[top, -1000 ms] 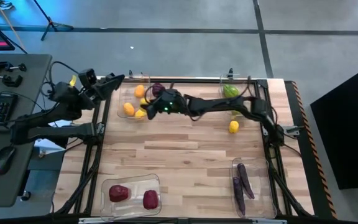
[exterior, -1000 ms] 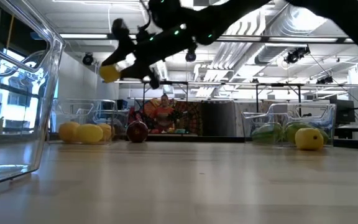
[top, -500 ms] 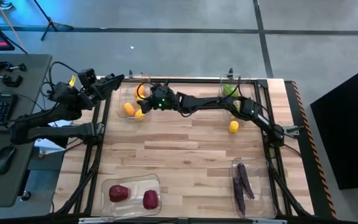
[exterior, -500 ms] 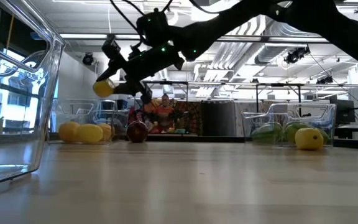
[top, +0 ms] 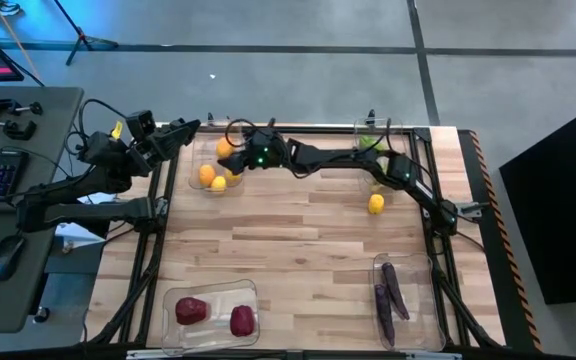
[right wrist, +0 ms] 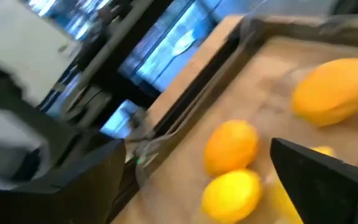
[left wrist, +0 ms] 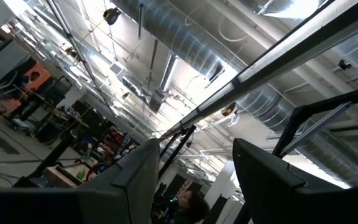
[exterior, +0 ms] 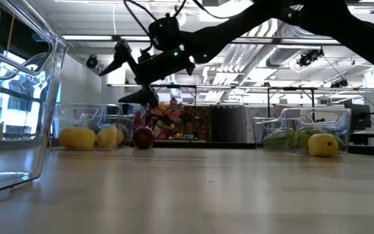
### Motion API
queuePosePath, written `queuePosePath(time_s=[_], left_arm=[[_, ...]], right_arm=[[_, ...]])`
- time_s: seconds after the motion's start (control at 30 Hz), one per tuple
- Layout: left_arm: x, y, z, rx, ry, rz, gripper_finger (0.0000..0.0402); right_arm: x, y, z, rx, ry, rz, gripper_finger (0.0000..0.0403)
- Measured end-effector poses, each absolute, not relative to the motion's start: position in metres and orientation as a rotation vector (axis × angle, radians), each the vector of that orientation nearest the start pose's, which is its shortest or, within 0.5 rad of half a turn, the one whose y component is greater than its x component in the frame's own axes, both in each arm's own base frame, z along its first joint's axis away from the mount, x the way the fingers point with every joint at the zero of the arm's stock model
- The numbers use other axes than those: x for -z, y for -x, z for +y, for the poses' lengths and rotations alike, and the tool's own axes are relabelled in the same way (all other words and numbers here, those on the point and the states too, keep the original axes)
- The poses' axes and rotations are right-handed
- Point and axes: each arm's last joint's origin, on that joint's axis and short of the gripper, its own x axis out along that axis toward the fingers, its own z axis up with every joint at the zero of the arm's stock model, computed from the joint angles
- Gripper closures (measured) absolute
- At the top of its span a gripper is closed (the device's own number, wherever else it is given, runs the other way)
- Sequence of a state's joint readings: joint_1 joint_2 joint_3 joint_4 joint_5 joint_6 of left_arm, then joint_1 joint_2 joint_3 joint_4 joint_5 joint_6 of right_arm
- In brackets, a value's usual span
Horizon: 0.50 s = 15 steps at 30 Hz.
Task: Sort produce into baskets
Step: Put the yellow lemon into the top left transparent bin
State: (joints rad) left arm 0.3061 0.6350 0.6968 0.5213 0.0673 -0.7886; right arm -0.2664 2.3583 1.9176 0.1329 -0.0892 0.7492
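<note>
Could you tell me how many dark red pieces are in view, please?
2 lie in the near-left basket: one left, one right. Another shows by the far-left basket; others may be hidden.

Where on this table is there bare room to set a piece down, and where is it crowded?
Free: the wooden table middle, between the four clear plastic bins, except a loose yellow fruit. Crowded: the far-left bin of orange and yellow pieces, the open right gripper above it.

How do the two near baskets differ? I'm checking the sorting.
The near-left basket holds two dark red lumps, rounded and lying apart; the near-right basket holds long dark purple pieces, thin and lying side by side. The near-left basket lies crosswise, the near-right one lengthwise. Both are clear plastic with rounded corners.
</note>
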Motion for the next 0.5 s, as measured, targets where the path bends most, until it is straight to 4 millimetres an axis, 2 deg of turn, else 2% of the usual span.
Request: queuePosePath(time_s=[0.13, 0.27, 0.5], left_arm=[[-0.388, -0.124, 0.037, 0.013, 0.673, -0.631, 0.021], [-0.388, -0.124, 0.037, 0.013, 0.673, -0.631, 0.021], [-0.387, -0.126, 0.038, 0.006, 0.668, -0.623, 0.021]], right_arm=[[-0.23, -0.516, -0.158, 0.179, -0.729, 0.249, 0.0026], [-0.26, -0.488, -0.171, 0.249, -0.619, 0.379, 0.0035], [-0.285, -0.436, -0.155, 0.495, -0.398, 0.77, 0.0036]])
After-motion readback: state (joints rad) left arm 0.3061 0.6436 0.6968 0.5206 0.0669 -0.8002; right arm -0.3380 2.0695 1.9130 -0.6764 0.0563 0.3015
